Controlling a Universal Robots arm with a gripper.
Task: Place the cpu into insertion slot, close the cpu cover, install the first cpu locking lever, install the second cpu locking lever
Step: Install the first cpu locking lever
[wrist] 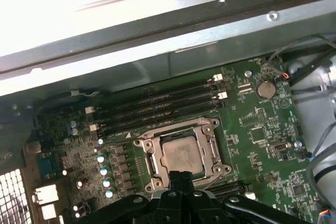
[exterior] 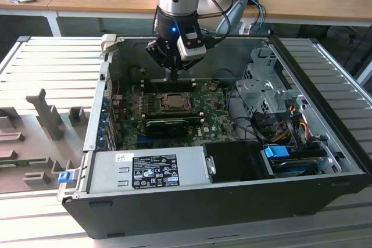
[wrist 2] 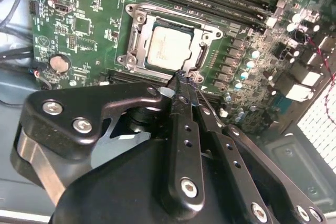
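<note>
The cpu (wrist 2: 168,50) lies flat in the insertion slot (wrist 2: 130,59) on the green motherboard, its pale metal face showing through the window of the cpu cover (wrist 2: 202,51), which lies down over it. In the first wrist view the cpu (wrist: 181,153) sits inside the same silver cover frame (wrist: 212,145). My gripper (wrist 2: 184,78) is shut, its two thin black fingers pressed together with nothing seen between them. Its tip hangs well above the socket's edge. In the exterior view the gripper (exterior: 173,77) points down a little behind the cpu (exterior: 172,101).
Long black memory slots (wrist: 157,106) run beside the socket. A black ridged card (exterior: 168,125) lies in front of it. The case walls (exterior: 174,201), power supply (exterior: 148,169), drive cage (exterior: 261,88) and loose cables (exterior: 285,120) surround the board.
</note>
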